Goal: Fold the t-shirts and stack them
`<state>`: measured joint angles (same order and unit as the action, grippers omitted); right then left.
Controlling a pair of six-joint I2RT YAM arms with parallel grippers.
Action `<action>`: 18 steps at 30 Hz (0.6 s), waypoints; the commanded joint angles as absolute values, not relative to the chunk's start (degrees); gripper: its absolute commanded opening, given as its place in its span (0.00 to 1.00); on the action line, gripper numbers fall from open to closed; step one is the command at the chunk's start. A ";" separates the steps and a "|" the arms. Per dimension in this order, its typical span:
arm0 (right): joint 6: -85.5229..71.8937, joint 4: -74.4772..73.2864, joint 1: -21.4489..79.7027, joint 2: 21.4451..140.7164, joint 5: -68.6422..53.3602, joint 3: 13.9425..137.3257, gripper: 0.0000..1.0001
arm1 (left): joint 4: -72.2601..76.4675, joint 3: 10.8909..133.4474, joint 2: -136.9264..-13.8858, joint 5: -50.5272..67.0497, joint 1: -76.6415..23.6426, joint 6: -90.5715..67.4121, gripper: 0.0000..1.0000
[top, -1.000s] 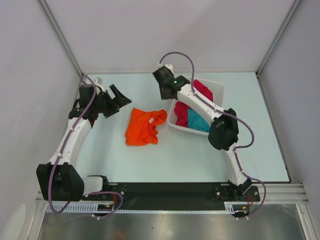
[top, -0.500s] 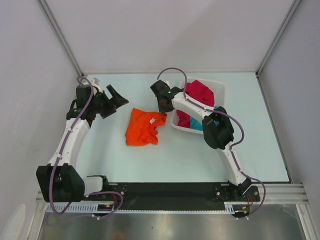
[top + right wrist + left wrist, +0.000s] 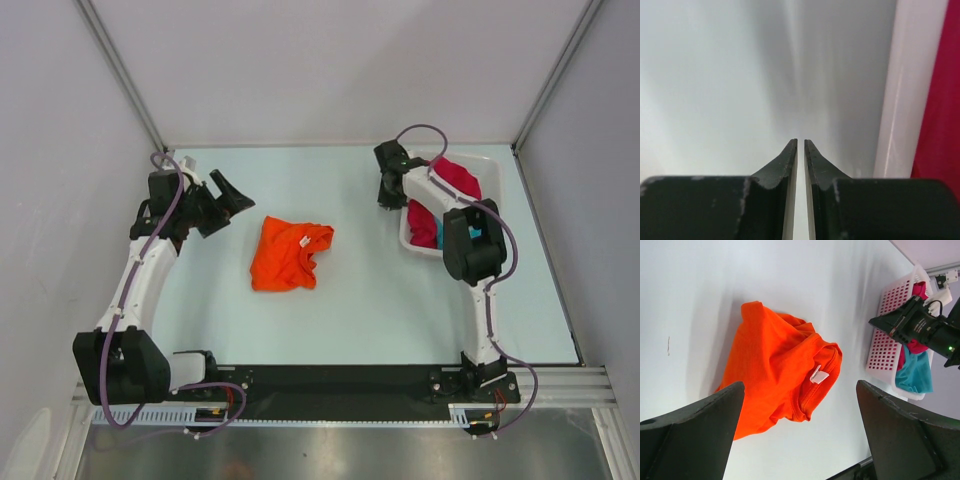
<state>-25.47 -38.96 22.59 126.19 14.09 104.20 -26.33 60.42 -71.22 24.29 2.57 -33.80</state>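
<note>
Orange t-shirt [image 3: 288,255] lies crumpled on the desk [image 3: 360,310], between the arms, its long axis running roughly near-to-far and its collar (label showing) turned toward the basket [image 3: 885,340]. Crimson t-shirt [image 3: 455,175] and teal t-shirt [image 3: 914,375] are in the basket, at far right.

The left end effector [image 3: 236,192] is spread wide and empty. It is raised and angled down at the orange shirt, which lies just nearward and to its right; this arm looks the nearer.

The right end effector [image 3: 800,144] is all but pressed together, nothing between its fingers. It points down at bare desk just outside the basket's left wall, elbow folded high.
</note>
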 commanded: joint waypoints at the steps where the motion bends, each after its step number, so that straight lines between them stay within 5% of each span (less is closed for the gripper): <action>1: -25.40 -39.55 16.27 124.02 15.73 102.57 0.15 | -26.19 61.44 -69.61 25.58 3.51 -31.99 1.00; 18: -36.02 -33.05 5.89 106.18 24.42 81.40 0.17 | -25.14 60.21 -69.61 26.81 3.96 -32.34 1.00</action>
<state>-31.18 -35.29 6.98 112.79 18.87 84.25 -26.26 60.42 -71.22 25.74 3.36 -33.39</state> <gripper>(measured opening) 0.163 0.996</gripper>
